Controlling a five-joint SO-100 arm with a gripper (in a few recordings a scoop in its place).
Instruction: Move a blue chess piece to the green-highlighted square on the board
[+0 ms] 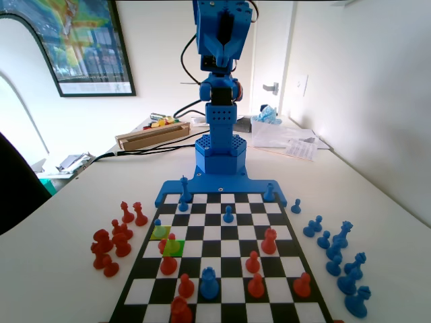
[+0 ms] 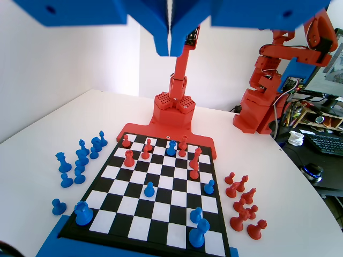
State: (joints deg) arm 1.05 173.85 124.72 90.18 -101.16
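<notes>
The board (image 1: 232, 291) lies in front of the blue arm's base. A small blue chess piece (image 1: 157, 223), a pawn, stands at the left edge by a pale yellow-green square (image 1: 161, 233). In the wrist view this pawn (image 2: 209, 186) is on the board's right side. One square nearer in the fixed view is the green-highlighted square (image 1: 178, 249), with a red pawn (image 1: 171, 242) on it. My gripper (image 1: 224, 52) hangs high above the arm's base, far from all pieces. In the wrist view the gripper (image 2: 170, 45) has its jaws pressed together with nothing between them.
Another blue pawn (image 1: 228, 214) stands alone toward the blue arm's side, and a taller blue piece (image 1: 209, 282) stands near the red arm's end of the board among several red pieces (image 1: 269, 241). In the fixed view, captured red pieces (image 1: 111, 243) cluster left of the board and blue ones (image 1: 337, 252) right of it.
</notes>
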